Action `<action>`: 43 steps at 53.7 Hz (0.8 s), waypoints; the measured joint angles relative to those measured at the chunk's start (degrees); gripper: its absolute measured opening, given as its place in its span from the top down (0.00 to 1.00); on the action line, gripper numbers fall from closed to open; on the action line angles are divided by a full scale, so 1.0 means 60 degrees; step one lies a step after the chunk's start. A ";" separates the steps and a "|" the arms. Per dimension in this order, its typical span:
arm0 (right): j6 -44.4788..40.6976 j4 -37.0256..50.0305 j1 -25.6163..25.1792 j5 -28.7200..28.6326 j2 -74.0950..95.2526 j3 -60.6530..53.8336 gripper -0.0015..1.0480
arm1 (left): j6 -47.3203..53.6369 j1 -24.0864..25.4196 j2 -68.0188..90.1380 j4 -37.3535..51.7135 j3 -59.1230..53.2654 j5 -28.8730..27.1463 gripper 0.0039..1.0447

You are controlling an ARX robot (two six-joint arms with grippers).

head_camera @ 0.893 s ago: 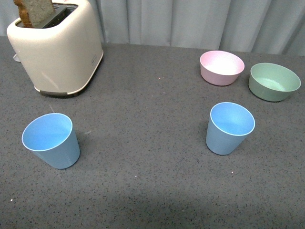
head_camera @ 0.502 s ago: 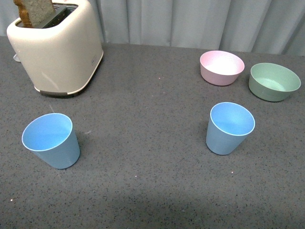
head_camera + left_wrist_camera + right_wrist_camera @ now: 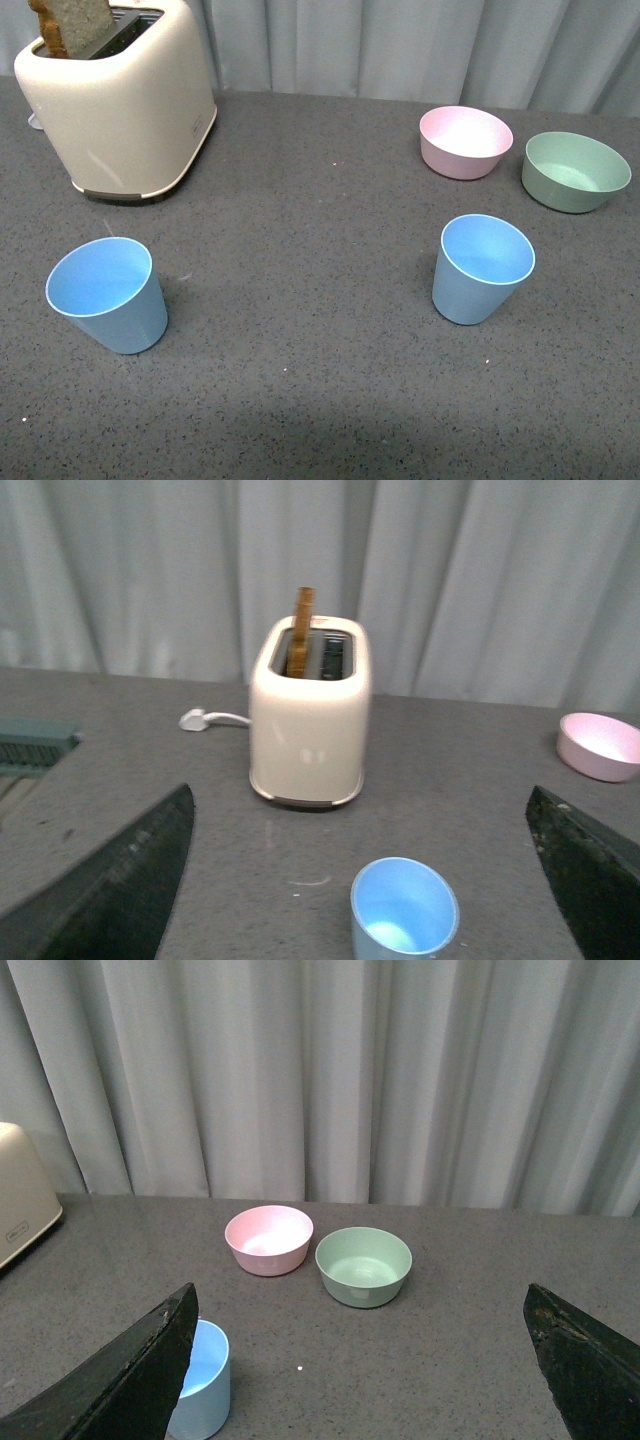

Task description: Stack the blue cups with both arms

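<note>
A: Has anything shifted on the counter (image 3: 310, 230) in the last second?
B: Nothing I can find. From the front, both cups stand upright exactly where they stood, and neither arm has come into that view.
A: Where are the 2 cups?
B: The left blue cup (image 3: 107, 294) sits toward the counter's front-left corner, on the near side of the toaster (image 3: 118, 95). The right blue cup (image 3: 483, 268) is right of the middle, nearer the front edge than the pink bowl (image 3: 465, 141) and the green bowl (image 3: 575, 171). The 2 cups are well apart.
A: And the tools?
B: The left tool (image 3: 358, 791) is spread wide and empty, with the left blue cup ahead of it, in line with the gap between its fingers. The right tool (image 3: 360, 1289) is spread wide too and holds nothing. The right blue cup shows partly behind 1 of its fingers, so it lies off to the side.
A: What does the stillness mean?
B: I judge that stacking has not begun, since no cup is gripped or lifted. Each arm seems poised to reach for its own cup, and the right one likely needs to centre itself first
</note>
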 joint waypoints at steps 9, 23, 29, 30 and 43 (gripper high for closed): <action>0.0004 0.0000 0.0000 -0.0004 0.0000 -0.0004 0.09 | -0.1552 0.0007 0.3785 -0.1781 0.1359 -0.1555 0.06; 0.0000 0.0000 0.0000 -0.0004 0.0000 0.0000 0.09 | -0.1978 0.0667 0.7847 0.0087 0.2798 0.0328 0.06; 0.0004 0.0000 0.0000 -0.0004 0.0000 -0.0004 0.09 | -0.2014 0.0805 0.9555 0.0517 0.3439 0.0856 0.06; 0.0000 0.0000 0.0000 -0.0004 0.0000 -0.0004 0.09 | -0.2014 0.0809 0.9890 0.0554 0.3588 0.0903 0.06; 0.0000 0.0000 0.0000 -0.0004 0.0000 -0.0004 0.09 | -0.2087 0.0616 1.2528 0.0073 0.4991 0.1541 0.06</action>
